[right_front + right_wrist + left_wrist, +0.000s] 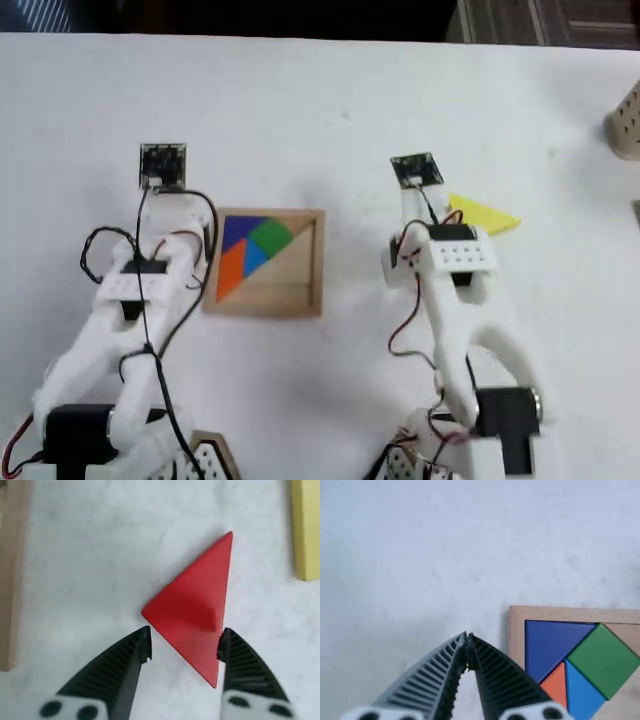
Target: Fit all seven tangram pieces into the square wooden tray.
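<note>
- The tray (290,292) lies flat on the white table (330,110) between my two arms, just beside the left one. Its low rim of pale, bare wood is there to hem the pieces in.
- Four pieces sit flush in the part nearest the left arm: a dark blue triangle (547,645), a green square (602,660) set on its corner, an orange parallelogram (555,685) and a light blue triangle (582,692). Their edges touch and their faces are smooth and painted. The rest of the floor is bare wood, so I judge the job about half done.
- The red triangle (192,605) lies flat on the table to the right of the tray and apart from it. It is thin, sharp-cornered and faintly glossy.
- My right gripper (184,639) hangs low over the triangle, released. Its ribbed black fingers (125,665) straddle the narrow end, one tip at an edge. A flat slab offers only its edges, so I judge this stance is set for a pinch across them.
- The yellow piece (485,215), flat and straight-edged, lies near the red one on the side away from the tray.
- My left gripper (468,642) is clenched on nothing, its tips meeting above bare table just beside the tray's corner. I judge it is parked there to leave the tray clear.
</note>
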{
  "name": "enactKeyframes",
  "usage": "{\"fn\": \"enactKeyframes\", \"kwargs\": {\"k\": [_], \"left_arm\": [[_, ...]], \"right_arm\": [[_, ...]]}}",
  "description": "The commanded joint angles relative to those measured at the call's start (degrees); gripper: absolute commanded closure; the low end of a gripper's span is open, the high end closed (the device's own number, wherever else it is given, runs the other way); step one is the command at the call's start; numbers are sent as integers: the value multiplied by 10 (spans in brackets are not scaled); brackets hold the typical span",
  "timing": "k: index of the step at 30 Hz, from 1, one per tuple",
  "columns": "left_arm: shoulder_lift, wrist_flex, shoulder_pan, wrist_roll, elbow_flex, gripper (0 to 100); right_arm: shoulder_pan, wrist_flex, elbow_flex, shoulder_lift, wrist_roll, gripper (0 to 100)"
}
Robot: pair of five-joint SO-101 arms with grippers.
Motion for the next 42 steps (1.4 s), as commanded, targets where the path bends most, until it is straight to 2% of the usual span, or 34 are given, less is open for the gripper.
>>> {"fn": "enactKeyframes", "kwargs": {"k": [1,6,15,19,24,34,42], "left_arm": [[1,-2,-7,-3,-31,957],[1,1,-7,1,-30,854],[1,1,-7,1,-30,846],[1,1,-7,1,-30,846],[1,1,-7,1,-30,846],[1,1,-7,2,-30,846],[1,1,-7,2,-30,846]], "right_arm": [[-2,40,-98,86,-41,719],[1,105,-208,202,-40,679],[-3,173,-291,257,-41,680],[-7,171,-291,260,-46,680],[-11,173,-305,255,-117,680],[-23,169,-292,209,-159,680],[-8,92,-229,210,-197,680]]}}
